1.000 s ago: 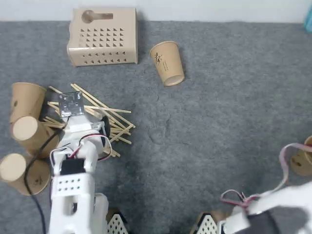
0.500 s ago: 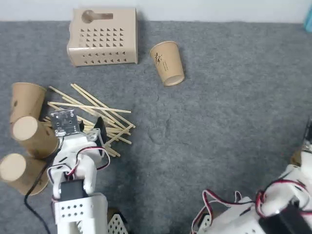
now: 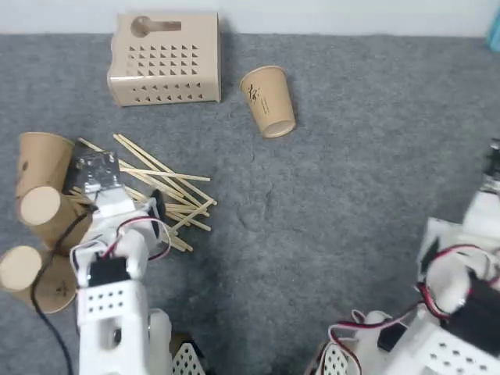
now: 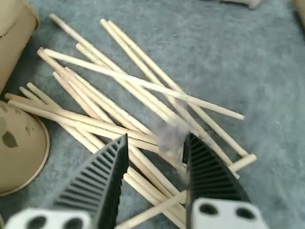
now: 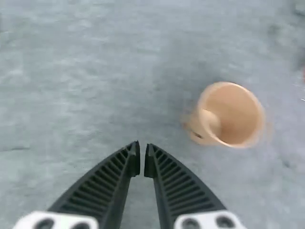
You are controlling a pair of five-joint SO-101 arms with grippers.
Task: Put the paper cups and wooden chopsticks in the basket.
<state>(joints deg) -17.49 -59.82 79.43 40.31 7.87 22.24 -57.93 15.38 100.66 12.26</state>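
High view: is anything sitting in the basket [image 3: 164, 58] yet?
— Seemingly nothing. Chopsticks [image 4: 143, 100] and paper cups [image 3: 267, 101] are lying outside it; left gripper [image 4: 156, 138] is hovering, jaws apart, over the sticks; right gripper [image 5: 142, 144] is pressing together.

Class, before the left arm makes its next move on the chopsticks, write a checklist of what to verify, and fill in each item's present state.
1. Is the left hand open? Ok: its jaws stand apart over the pale wooden chopsticks.
2. Are sticks lined up in the gap? Ok: several cross between the jaws.
3. Is the right hand free? Ok: it is shut on nothing, near a tan paper cup.
4. Is the opening of the beige perforated plastic basket reachable? Cannot tell: a perforated wall faces up.
5. Is the pile clear of cups? Not ok: a second tan paper cup lies right at the stick ends.
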